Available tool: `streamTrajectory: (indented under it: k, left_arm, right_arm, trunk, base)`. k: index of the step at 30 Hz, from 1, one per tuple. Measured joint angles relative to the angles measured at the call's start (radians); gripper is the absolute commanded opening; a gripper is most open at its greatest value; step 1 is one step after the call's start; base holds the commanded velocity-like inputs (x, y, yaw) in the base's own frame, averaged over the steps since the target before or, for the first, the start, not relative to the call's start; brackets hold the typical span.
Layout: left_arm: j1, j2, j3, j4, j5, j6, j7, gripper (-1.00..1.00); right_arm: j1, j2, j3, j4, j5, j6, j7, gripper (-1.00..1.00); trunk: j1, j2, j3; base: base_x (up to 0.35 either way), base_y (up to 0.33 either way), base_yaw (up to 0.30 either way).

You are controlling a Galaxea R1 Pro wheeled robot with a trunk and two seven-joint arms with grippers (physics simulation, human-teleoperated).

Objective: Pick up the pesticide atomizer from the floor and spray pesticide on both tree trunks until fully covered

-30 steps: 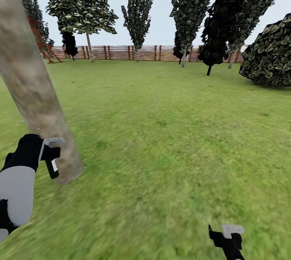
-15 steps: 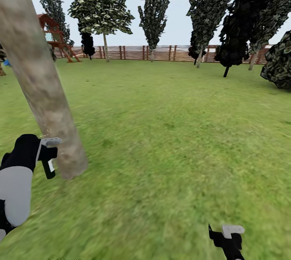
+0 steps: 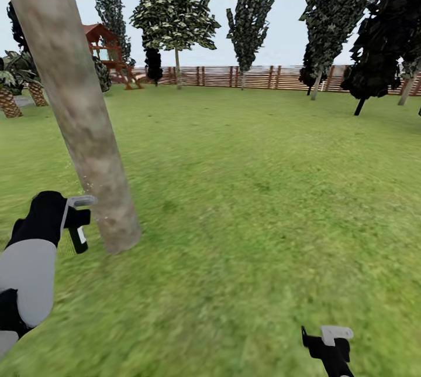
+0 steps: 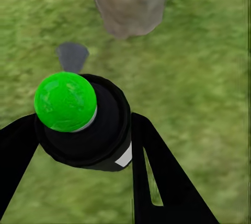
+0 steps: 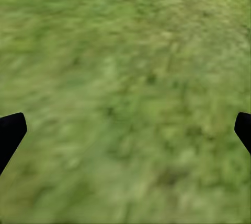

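**A:** GARDEN (image 3: pixel 245 148), mid-spray — the lawn runs back to a slatted fence (image 3: pixel 257 76). In front, the tree trunk (image 3: pixel 88 131) leans across the head view, thick and mottled. What could go wrong here?

**B:** Coverage, most likely. The left claw (image 3: pixel 75 220) is clamped on the pesticide atomizer (image 3: pixel 78 235), just beside the trunk's base, with the spray head toward the bark. From so low and so near, I judge the haze could coat one strip and leave the upper and far sides bare.

**A:** Any pesticide (image 3: pixel 88 181) visible?

**B:** A few whitish specks on the bark, sparse. The wrist view shows the bottle (image 4: pixel 86 125) between both fingers, the trunk foot (image 4: pixel 128 2) ahead. A bump against the wood might twist it in the grip.

**A:** What is in the bottle?

**B:** Cannot tell; its dark green wall hides any level.

**A:** And the other arm?

**B:** The right claw (image 3: pixel 327 342) hangs over grass, fingers (image 5: pixel 11 130) spread apart, holding nothing.
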Motion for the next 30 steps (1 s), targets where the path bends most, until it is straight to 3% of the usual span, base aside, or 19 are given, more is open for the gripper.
streamTrajectory:
  k: [2, 8, 16, 30]
  left_arm:
    - [0.0, -0.017, 0.0, -0.005, -0.003, 0.0, 0.009, -1.0]
    - [0.013, -0.031, 0.003, -0.008, -0.001, -0.008, 0.01, -1.0]
    - [0.021, -0.031, 0.002, -0.007, -0.004, -0.018, 0.008, -1.0]
    - [0.029, -0.029, 0.009, 0.004, 0.002, -0.05, -0.001, -1.0]
  right_arm:
    - [0.0, 0.0, 0.0, 0.0, 0.0, -0.001, 0.0, 1.0]
    - [0.0, 0.0, -0.001, -0.001, 0.0, 0.0, 0.0, 1.0]
    - [0.0, 0.0, 0.0, -0.001, 0.0, 0.0, 0.0, 1.0]
    - [0.0, 0.0, 0.0, 0.0, 0.0, 0.0, 0.0, 1.0]
  trunk:
    - [0.0, 0.0, 0.0]
    - [0.0, 0.0, 0.0]
    - [0.0, 0.0, 0.0]
    - [0.0, 0.0, 0.0]
  base:
    - [0.001, 0.0, 0.018]
    - [0.0, 0.0, 0.002]
    - [0.035, -0.015, 0.0]
    - [0.256, -0.05, 0.012]
